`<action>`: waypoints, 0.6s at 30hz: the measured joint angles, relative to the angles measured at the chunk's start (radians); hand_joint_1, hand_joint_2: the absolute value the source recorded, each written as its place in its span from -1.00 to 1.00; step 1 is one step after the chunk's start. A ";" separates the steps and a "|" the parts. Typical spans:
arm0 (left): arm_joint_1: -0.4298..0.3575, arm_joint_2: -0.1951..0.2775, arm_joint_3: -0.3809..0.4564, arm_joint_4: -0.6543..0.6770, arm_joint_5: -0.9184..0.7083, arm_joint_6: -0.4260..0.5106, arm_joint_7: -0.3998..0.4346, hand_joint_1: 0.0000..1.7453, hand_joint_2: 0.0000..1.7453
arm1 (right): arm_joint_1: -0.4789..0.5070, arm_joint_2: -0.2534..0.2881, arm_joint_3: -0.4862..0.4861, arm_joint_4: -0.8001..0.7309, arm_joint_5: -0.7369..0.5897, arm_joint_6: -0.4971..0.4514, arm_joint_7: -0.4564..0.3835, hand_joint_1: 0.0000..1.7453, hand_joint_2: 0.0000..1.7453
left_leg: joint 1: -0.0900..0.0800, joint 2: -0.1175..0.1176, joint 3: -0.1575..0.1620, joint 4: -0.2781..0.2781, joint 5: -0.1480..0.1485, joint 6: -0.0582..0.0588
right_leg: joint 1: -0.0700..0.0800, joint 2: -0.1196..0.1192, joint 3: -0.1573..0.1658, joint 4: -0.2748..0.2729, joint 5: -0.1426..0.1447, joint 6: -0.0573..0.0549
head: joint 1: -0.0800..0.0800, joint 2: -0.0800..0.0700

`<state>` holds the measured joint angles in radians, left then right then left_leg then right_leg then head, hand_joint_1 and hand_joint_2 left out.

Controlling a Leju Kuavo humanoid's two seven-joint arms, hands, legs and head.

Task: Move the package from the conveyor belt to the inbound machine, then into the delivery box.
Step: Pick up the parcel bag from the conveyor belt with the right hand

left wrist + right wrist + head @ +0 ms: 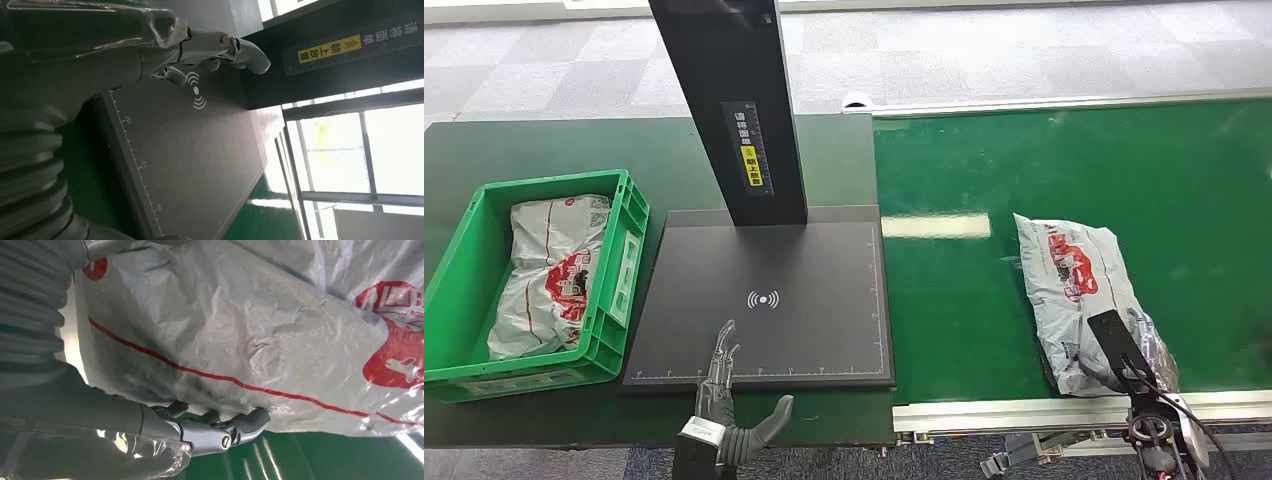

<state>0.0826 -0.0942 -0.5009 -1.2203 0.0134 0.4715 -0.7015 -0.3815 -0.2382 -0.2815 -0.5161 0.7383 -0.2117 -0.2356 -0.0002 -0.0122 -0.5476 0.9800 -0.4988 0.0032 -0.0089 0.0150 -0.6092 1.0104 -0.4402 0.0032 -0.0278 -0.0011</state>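
Observation:
A grey plastic package [1074, 285] with red print lies on the green conveyor belt [1204, 180] at the right. My right hand [1136, 362] is on its near end. In the right wrist view the thumb [243, 426] and the dark fingers [176, 408] press into the edge of the package [260, 330], gripping it. The package still rests on the belt. My left hand [727, 398] hovers at the near edge of the black inbound machine platform [814, 260], fingers spread and holding nothing. The left wrist view shows its fingers [235, 50] above the platform's scan symbol [197, 91].
A green delivery box [629, 215] stands at the far left with another grey package [549, 275] inside it. The machine's black post [729, 100] rises behind the platform. A metal rail [1064, 410] edges the belt's near side.

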 joint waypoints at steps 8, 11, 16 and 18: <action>-0.007 0.001 -0.008 0.000 0.004 0.001 0.000 -1.00 1.00 | -0.020 0.020 0.013 0.037 0.040 0.011 0.006 1.00 1.00 | 0.000 0.000 0.000 0.000 0.000 0.000 | 0.000 0.000 0.000 0.000 0.000 0.000 | 0.000 0.000; -0.010 0.002 -0.009 0.000 0.007 0.002 0.000 -1.00 1.00 | -0.035 0.024 0.023 0.040 0.050 0.010 0.006 1.00 1.00 | 0.000 0.001 0.001 0.000 0.000 0.000 | 0.000 0.001 0.001 0.000 0.000 0.000 | 0.000 0.000; -0.011 0.002 -0.009 0.000 0.010 0.003 0.000 -1.00 1.00 | -0.053 0.029 0.029 0.041 0.053 0.010 0.009 1.00 1.00 | 0.000 0.000 0.002 0.000 0.000 0.000 | 0.000 0.001 0.001 0.000 0.000 0.000 | 0.000 0.000; -0.011 0.002 -0.009 0.000 0.010 0.003 0.000 -1.00 1.00 | -0.056 0.030 0.031 0.042 0.053 0.010 0.009 1.00 1.00 | 0.000 0.000 0.002 0.000 0.000 0.000 | 0.000 0.001 0.001 0.000 0.000 0.000 | 0.000 0.000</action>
<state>0.0719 -0.0924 -0.5097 -1.2203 0.0237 0.4742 -0.7015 -0.4378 -0.2078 -0.2507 -0.4746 0.7913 -0.2013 -0.2270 -0.0002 -0.0117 -0.5455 0.9800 -0.4987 0.0031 -0.0088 0.0156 -0.6082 1.0105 -0.4401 0.0031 -0.0277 -0.0011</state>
